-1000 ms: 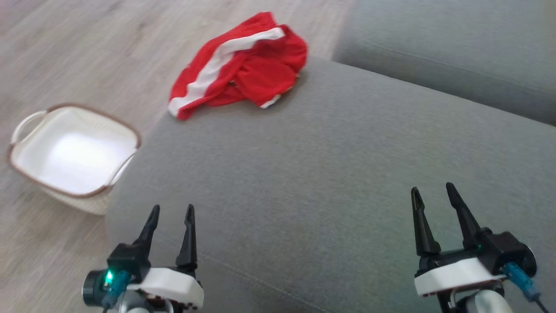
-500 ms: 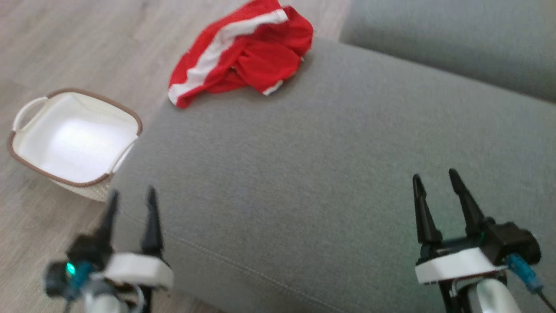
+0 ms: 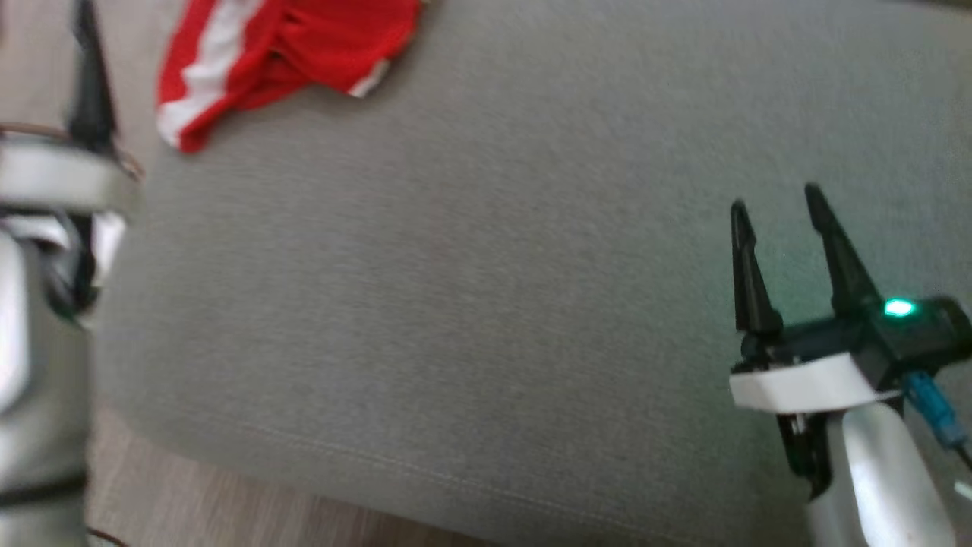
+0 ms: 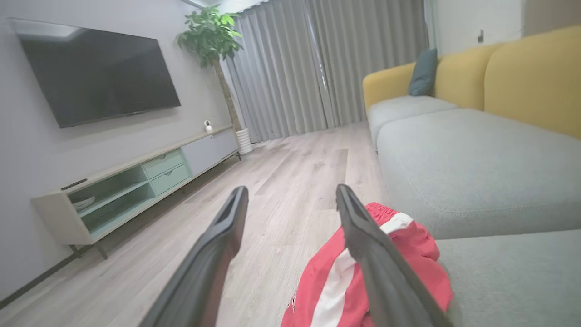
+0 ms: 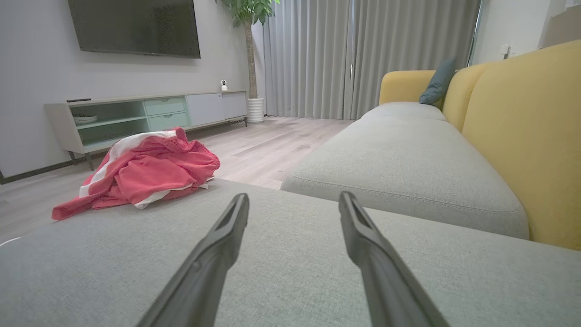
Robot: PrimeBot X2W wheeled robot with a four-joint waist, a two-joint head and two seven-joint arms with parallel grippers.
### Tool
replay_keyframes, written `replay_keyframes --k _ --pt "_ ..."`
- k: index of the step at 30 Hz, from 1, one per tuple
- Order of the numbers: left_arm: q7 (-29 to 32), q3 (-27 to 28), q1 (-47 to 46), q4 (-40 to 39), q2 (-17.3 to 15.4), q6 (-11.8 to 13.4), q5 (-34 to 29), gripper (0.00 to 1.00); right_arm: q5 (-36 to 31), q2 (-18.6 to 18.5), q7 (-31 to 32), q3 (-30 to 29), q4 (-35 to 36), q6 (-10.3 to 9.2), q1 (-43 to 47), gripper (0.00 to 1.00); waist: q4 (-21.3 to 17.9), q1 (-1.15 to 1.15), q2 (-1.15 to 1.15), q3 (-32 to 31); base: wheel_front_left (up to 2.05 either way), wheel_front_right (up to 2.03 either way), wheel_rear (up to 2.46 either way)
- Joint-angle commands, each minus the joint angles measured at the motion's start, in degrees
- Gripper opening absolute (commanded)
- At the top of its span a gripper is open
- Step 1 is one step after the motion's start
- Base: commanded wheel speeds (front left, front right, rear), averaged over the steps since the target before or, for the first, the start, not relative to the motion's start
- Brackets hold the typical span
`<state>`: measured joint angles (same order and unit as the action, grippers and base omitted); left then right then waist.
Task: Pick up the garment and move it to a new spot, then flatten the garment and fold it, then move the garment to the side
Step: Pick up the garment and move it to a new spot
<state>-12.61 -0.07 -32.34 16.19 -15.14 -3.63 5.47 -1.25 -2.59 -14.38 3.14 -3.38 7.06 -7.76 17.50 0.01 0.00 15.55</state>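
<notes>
Two tools stand wide and empty: the right tool [image 3: 775, 197] hovers over the near sofa cushion [image 3: 486, 266], while the left tool [image 4: 291, 190] has swung forward toward the crumpled red garment [image 3: 304, 38] at the cushion's far left corner, so pickup looks imminent.

Red white-striped garment [image 3: 288, 45], grey cushion [image 3: 493, 304]

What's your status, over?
Left claw and right claw open, empty. Garment crumpled at sofa corner, untouched. Nothing seen blocking it.
</notes>
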Motion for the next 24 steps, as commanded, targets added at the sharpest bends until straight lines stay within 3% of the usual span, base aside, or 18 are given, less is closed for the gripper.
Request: replay_keyframes --k 1,8,18,24 --pt "1.4 1.3 -6.0 0.7 -4.5 -0.9 -0.8 1.00 -0.7 -0.3 -0.6 1.6 2.8 0.43 -2.6 1.00 -4.7 -0.01 0.00 5.3 0.00 0.00 0.00" --pt "8.2 -1.9 -20.3 13.6 -9.9 -3.2 -0.4 1.00 -1.7 -0.3 -0.6 2.4 4.9 0.43 -5.0 1.00 -9.6 -0.01 0.00 11.6 0.00 0.00 0.00" --pt "14.6 -10.9 -30.3 25.9 -13.0 -3.8 4.5 1.00 -2.4 -0.3 -0.6 2.4 7.2 0.43 -5.0 1.00 -12.9 -0.01 0.00 17.1 0.00 0.00 0.00" --pt "14.1 -11.6 -34.4 30.5 -14.7 -3.1 5.2 1.00 -2.5 -0.3 -0.6 2.7 8.0 0.43 -5.1 1.00 -13.8 -0.01 0.00 18.6 0.00 0.00 0.00"
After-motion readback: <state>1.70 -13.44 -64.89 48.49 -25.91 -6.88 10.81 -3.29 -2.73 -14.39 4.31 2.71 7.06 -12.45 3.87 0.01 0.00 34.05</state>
